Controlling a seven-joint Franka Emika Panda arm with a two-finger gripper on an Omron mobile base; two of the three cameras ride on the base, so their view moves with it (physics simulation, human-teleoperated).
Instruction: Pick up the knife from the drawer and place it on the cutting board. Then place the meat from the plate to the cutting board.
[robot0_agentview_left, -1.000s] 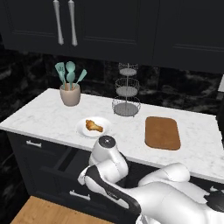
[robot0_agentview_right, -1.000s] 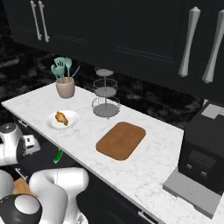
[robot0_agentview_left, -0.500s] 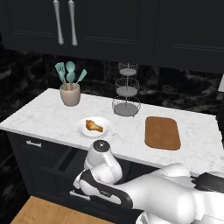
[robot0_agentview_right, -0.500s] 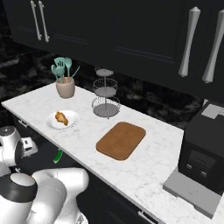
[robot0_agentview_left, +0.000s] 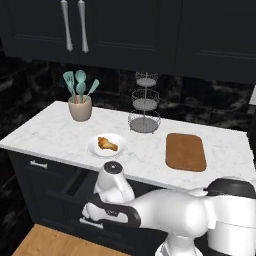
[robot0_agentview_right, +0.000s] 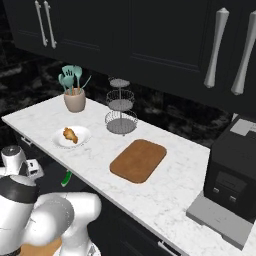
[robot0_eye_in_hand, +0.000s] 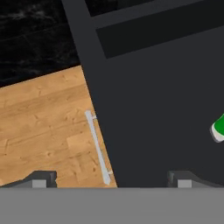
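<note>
The drawer (robot0_agentview_left: 73, 186) stands pulled out under the counter, and its dark inside (robot0_eye_in_hand: 153, 100) lies below my gripper (robot0_eye_in_hand: 112, 180). The jaws are open and wide apart with nothing between them. The silver bar handle (robot0_eye_in_hand: 99, 148) of the drawer front lies just ahead of the fingertips. The knife's green handle (robot0_eye_in_hand: 218, 127) pokes in at the right edge of the hand view, apart from my fingers, and the knife (robot0_agentview_right: 66, 178) also shows below the counter edge. The meat (robot0_agentview_left: 107, 144) lies on the white plate (robot0_agentview_left: 93, 148). The cutting board (robot0_agentview_left: 185, 151) is bare.
A beige cup of teal utensils (robot0_agentview_left: 80, 106) and a wire basket stand (robot0_agentview_left: 145, 109) stand at the back of the counter. A coffee machine (robot0_agentview_right: 234, 172) sits at the right end. Wooden floor (robot0_eye_in_hand: 43, 127) lies in front of the drawer.
The arm has leaned further forward and the hand has slid slightly left and lower over the open drawer. The jaws stayed open. Nothing on the counter moved.
</note>
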